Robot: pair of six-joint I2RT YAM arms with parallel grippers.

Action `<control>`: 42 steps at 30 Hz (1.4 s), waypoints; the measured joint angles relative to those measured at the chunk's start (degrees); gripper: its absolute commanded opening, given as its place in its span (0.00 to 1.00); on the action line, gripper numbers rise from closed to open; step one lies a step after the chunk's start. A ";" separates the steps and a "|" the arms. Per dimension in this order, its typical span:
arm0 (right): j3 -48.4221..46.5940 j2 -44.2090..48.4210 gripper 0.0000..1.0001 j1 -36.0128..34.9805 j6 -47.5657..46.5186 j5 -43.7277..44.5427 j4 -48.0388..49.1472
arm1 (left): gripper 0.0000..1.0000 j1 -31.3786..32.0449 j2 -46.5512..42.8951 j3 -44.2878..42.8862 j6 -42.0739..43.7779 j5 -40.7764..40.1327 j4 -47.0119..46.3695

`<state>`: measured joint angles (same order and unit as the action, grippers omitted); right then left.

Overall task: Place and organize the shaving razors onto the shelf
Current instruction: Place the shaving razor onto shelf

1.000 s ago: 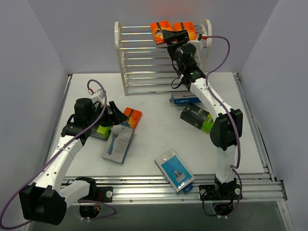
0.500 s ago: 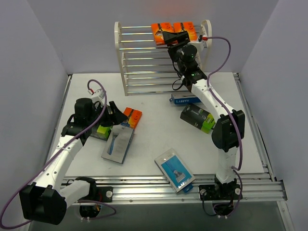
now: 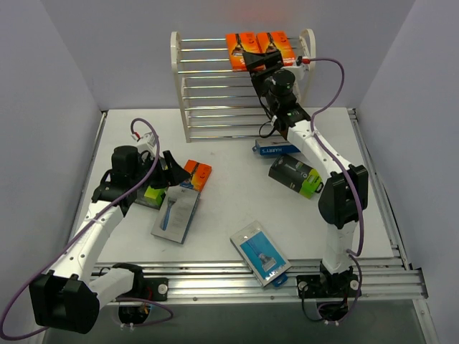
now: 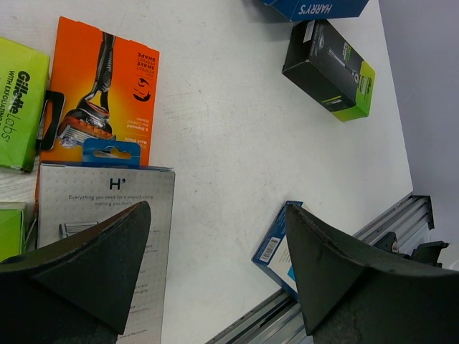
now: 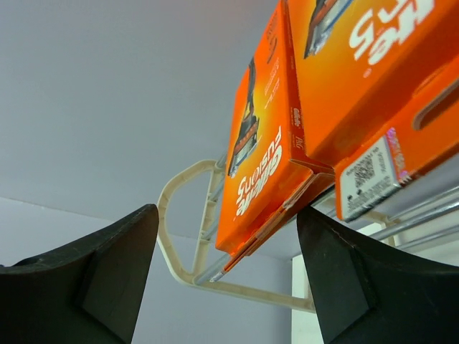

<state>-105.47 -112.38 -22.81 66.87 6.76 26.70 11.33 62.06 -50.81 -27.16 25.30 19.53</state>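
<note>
White desk [image 3: 229, 208] lay under plain grey walls, with the shelf [image 3: 215, 100] at its far edge. Two orange cards [image 3: 242, 49] sat side by side on the top tier, resting on the rods. My right hand [image 3: 262, 57] hung just below and in front of them, its jaws wide apart with nothing between them. I judged that card placed and the step in hand to be drawing clear.

To do it well I would need to back straight out toward myself, under the cards' lower edges. The fingers should be kept spread so neither catches a hang-tab or tips a card off the rods.

My left hand [image 3: 171, 170] hovered open and empty over the near-left cluster: a third orange card [image 4: 100, 86], a grey pack [image 4: 100, 215] overlapping its lower edge, and a lime-green box [image 4: 18, 107] beside them.

Other packs lay loose on the desk: a blue box [image 3: 276, 149] by the shelf's foot, a black-and-lime box [image 3: 295, 175] near it, and a blue pack [image 3: 262, 254] at the front edge. Most of the sorting looked undone.
</note>
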 measured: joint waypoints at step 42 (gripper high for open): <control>23.87 23.08 0.80 2.69 -2.62 -14.64 -1.84 | 0.85 -0.59 0.13 0.00 1.75 -1.16 1.11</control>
<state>-81.60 -89.30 -20.12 64.25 -7.88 24.86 10.74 62.19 -50.81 -25.41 24.14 20.64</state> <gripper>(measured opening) 0.791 0.846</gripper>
